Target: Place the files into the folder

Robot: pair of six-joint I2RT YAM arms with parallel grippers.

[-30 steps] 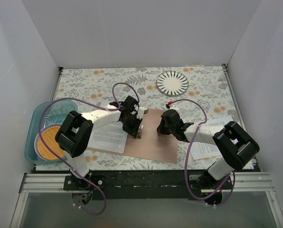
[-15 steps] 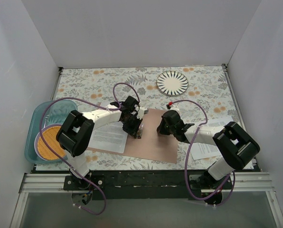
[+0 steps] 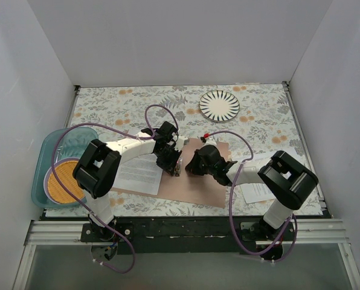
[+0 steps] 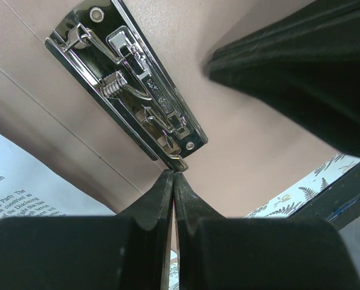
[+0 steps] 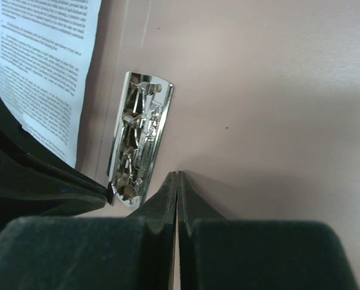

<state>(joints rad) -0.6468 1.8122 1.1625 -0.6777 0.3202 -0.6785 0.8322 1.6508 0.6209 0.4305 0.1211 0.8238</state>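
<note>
Right now the left gripper is keeping its fingers pressed shut on nothing, with the tips sitting at, and seemingly touching, the near end of the silver lever-clip fastener. The fastener is running away ahead of them along the spine of the open brown folder. The right gripper is likewise closed and empty, its tips moving low over bare cardboard just right of the same fastener. The step in hand looks like working the clip open while the right arm is moving in towards it. Next, the lever needs prising up without the folder sliding, and then a sheet needs fetching. One printed sheet is lying left of the left gripper, on the folder's left flap. Another sheet is lying off the folder, back towards the right arm's base and partly under its forearm. Both arms are reaching inward from their bases, forearms low, wrists pitching down, and converging over the folder's middle.
</note>
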